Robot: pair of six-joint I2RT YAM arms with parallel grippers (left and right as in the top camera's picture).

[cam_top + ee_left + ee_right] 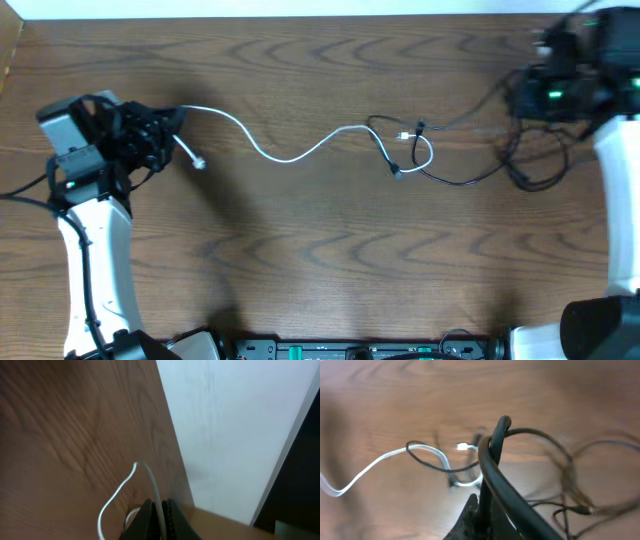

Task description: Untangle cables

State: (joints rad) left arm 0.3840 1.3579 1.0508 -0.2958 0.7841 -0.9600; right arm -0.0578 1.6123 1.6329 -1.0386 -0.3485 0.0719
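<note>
My left fingers (pixel 147 516) clamp the white cable (pixel 290 156) near the worktop's (pixel 320 280) left edge and my right fingers (pixel 482 510) are pressed together near the right edge, seemingly to stretch it from the black cable (pixel 455 180), looped with it right of centre.

The white cable (pixel 290 157) lies in a long wave across the desk (pixel 320 280), with one plug (pixel 198 162) at its left end. Its right end curls into a small loop threaded with the thin black cable (pixel 460 181), which trails right into loose loops.
</note>
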